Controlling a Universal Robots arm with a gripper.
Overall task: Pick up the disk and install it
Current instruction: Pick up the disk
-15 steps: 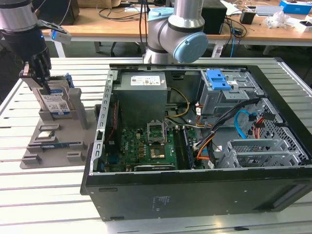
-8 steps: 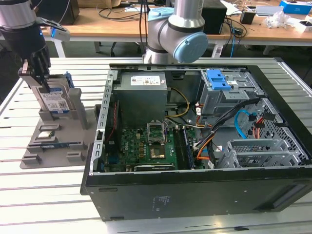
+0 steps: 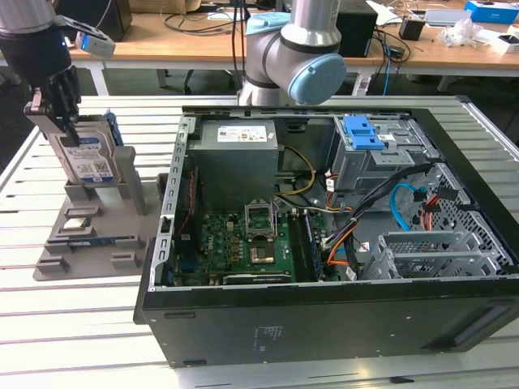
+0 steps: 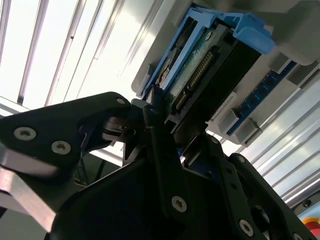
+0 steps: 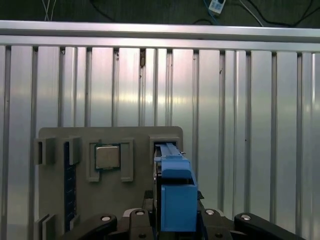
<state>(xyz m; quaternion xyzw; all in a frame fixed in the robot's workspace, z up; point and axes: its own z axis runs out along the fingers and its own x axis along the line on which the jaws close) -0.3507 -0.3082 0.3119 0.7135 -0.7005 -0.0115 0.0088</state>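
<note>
We see a big metal bench (image 3: pixel 81 324) made of long silver strips. On it lies a black computer box (image 3: pixel 324 324) with its side off, so its green board and wires show. Behind the box stands the gray robot arm (image 3: pixel 296 49).

Toward the exterior view's left, apart from the box, a gray holder (image 3: pixel 89 243) sits on the bench. The disk (image 3: pixel 87 158) stands upright in a slot at the back of this holder, inside its blue frame.

The claw (image 3: pixel 61 130) is on the top part of the disk. In the second wrist view its black fingers (image 4: pixel 160 145) sit on both sides of the disk (image 4: pixel 200 75), so the claw is grasping it.

A small square silver chip (image 5: pixel 107 156) lies flat in the holder beside the disk.
</note>
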